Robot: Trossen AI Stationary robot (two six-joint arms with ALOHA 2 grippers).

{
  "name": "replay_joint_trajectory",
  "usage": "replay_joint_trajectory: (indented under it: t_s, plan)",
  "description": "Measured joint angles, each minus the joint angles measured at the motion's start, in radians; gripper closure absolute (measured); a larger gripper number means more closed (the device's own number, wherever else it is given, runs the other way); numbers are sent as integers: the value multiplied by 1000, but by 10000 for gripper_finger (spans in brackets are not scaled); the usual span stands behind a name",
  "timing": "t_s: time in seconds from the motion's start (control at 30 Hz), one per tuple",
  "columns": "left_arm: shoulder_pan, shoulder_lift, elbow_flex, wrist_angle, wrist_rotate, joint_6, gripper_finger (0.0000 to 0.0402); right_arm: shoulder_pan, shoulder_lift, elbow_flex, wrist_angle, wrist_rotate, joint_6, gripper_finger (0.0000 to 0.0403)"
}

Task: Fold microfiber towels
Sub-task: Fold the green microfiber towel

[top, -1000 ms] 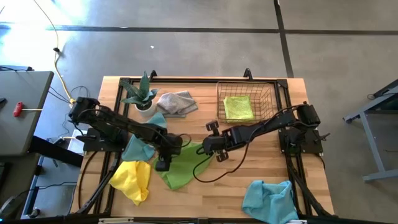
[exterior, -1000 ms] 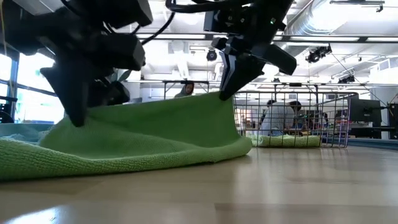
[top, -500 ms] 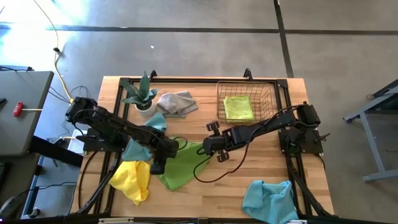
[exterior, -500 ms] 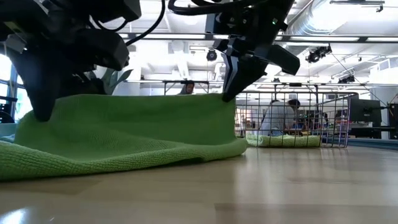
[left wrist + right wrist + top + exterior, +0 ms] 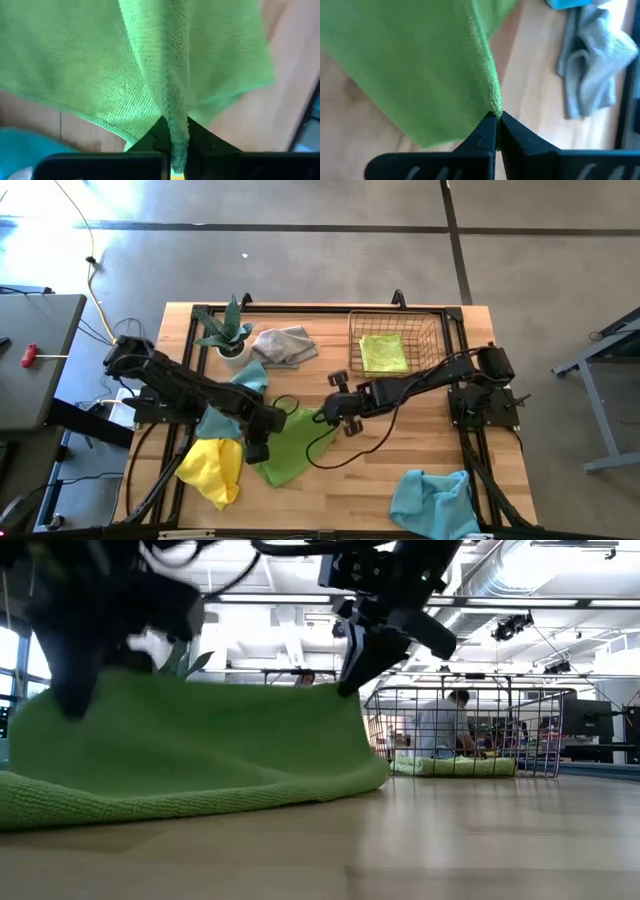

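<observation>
Wooden desk (image 5: 370, 480), seen from above, carrying cloths, a basket and a plant.

- Green towel (image 5: 287, 448): centre of the desk, lifted by two edges, its lower part trailing on the wood; in the low view it hangs as a raised sheet (image 5: 190, 755).
- Left gripper (image 5: 257, 452): at the towel's left edge, fingers (image 5: 155, 142) clamped on a bunched hem.
- Right gripper (image 5: 330, 412): at the towel's upper right corner, fingers (image 5: 487, 132) pinched together on the corner.
- Yellow towel (image 5: 212, 468): crumpled, just beside the green one, on the left.
- Blue towel (image 5: 432, 500): crumpled, near the front right edge.
- Second blue towel (image 5: 218, 418): partly under the left arm.
- Grey towel (image 5: 283, 344): beside the potted plant (image 5: 227, 332).
- Wire basket (image 5: 396, 343): back right, a folded green towel (image 5: 383, 352) inside.
</observation>
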Motion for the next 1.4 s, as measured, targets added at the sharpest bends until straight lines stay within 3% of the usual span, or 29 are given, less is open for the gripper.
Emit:
replay_joint_trajectory:
  t_s: [0.3,0.47,0.63,0.7,0.87,0.93,1.17,1.4]
  plan:
    - [-36,-12,360,-339,-88,53,397,56,-164,0,-84,155,50,403]
    - [-41,-12,494,-392,-167,113,400,100,-261,0,-106,182,176,403]
    - [-46,17,505,-385,-281,127,401,135,-252,1,-110,166,241,403]
    - [-50,47,503,-367,-245,131,401,151,-241,1,-120,125,281,403]
    - [-80,128,504,-225,-38,176,401,204,-239,0,-128,-5,466,403]
    - [-91,162,504,-194,-33,216,401,232,-239,0,-139,-11,553,403]
    - [-102,263,504,-183,-256,332,385,280,-239,0,-223,-8,876,403]
    - [-106,347,505,-188,-296,418,337,266,-239,0,-222,-19,903,403]
